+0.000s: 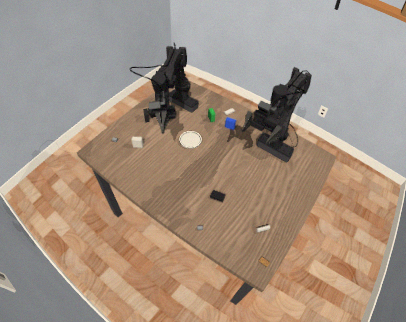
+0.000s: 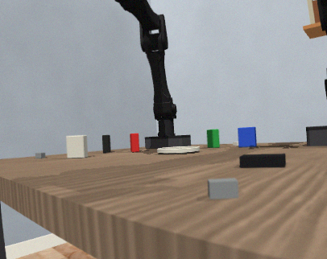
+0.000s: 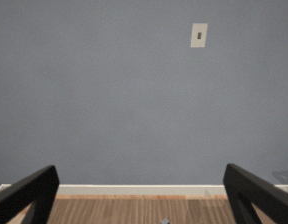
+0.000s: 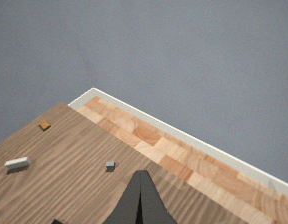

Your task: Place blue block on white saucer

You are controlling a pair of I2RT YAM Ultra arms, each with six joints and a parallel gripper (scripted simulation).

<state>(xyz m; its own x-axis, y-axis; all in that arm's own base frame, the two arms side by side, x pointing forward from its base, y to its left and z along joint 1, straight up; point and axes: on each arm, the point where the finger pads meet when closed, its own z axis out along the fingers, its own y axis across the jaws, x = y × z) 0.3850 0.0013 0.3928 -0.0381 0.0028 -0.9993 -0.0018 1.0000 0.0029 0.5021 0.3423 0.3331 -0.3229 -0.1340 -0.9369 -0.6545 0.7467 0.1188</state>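
Observation:
The blue block [image 1: 230, 123] [image 2: 247, 137] stands on the table, clear of the saucer. The white saucer [image 1: 190, 140] [image 2: 178, 150] lies flat, right side up, with nothing on it. My left gripper [image 1: 256, 135] [image 3: 141, 173] is open and empty, above the table near the blue block, to its right in the top view. My right gripper [image 1: 162, 130] [image 4: 141, 179] is shut and empty, above the table to the saucer's upper left in the top view. Neither wrist view shows the blue block or the saucer.
A green block [image 1: 211, 115] [image 2: 213, 138] stands near the blue block. A red block [image 2: 134, 142], a black block [image 2: 106, 144] and a white block [image 1: 137, 142] [image 2: 76, 146] stand to the left of the saucer. A flat black block [image 1: 218, 195] [image 2: 262, 160] and a small grey block [image 1: 200, 227] [image 2: 223, 188] lie elsewhere.

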